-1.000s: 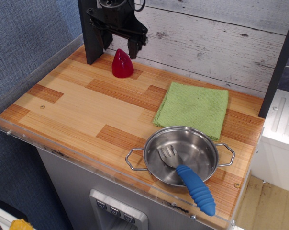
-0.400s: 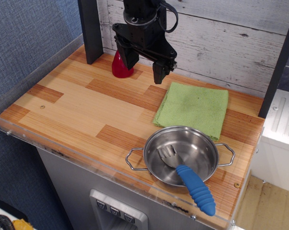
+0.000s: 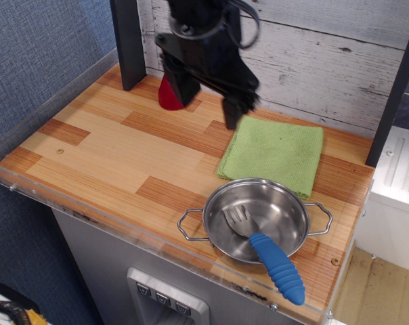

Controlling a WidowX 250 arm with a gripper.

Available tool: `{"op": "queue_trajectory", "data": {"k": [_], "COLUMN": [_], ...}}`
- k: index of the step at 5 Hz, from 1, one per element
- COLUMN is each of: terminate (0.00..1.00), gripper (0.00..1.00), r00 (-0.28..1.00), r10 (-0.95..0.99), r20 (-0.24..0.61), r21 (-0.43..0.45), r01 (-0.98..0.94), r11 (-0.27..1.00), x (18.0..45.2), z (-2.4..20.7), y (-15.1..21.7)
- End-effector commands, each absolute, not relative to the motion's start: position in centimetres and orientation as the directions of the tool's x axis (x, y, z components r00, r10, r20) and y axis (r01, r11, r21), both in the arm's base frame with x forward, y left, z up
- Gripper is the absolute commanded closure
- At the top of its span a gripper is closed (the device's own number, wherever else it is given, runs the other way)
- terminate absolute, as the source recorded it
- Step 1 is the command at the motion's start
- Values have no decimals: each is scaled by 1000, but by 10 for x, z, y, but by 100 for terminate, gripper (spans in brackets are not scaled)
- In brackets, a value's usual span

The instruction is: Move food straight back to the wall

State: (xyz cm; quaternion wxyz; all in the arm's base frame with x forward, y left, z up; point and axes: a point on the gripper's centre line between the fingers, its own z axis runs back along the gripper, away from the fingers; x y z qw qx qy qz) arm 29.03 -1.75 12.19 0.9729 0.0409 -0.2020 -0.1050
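Note:
The food (image 3: pixel 166 98) is a small glossy dark-red cone standing on the wooden counter at the back left, close to the whitewashed plank wall (image 3: pixel 313 61). Only its lower left part shows; the gripper hides the rest. My black gripper (image 3: pixel 206 98) hangs in front of and to the right of the food, above the counter, blurred by motion. Its two fingers are spread apart with nothing between them. It holds nothing.
A green cloth (image 3: pixel 275 152) lies at the back right. A steel pan (image 3: pixel 256 218) with a blue-handled fork (image 3: pixel 275 264) in it sits at the front right. A dark upright post (image 3: pixel 128 40) stands at the back left. A clear lip edges the counter front.
The gripper has moved from over the food at the back left toward the right and front, away from the wall. The food has stayed where it stood.

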Motion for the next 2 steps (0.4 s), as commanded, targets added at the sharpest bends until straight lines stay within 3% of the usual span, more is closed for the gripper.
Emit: {"op": "queue_trajectory", "data": {"k": [1,2], "terminate": [0,100], "gripper": [0,0], "r00": [808,808], "r10": [-352,-352], "r20": [473,473], "r21": [132,132], "r01": [330,330], "r11": [935,935], "x": [261,261], "z": [141,141], "y": [-43,-43]}}
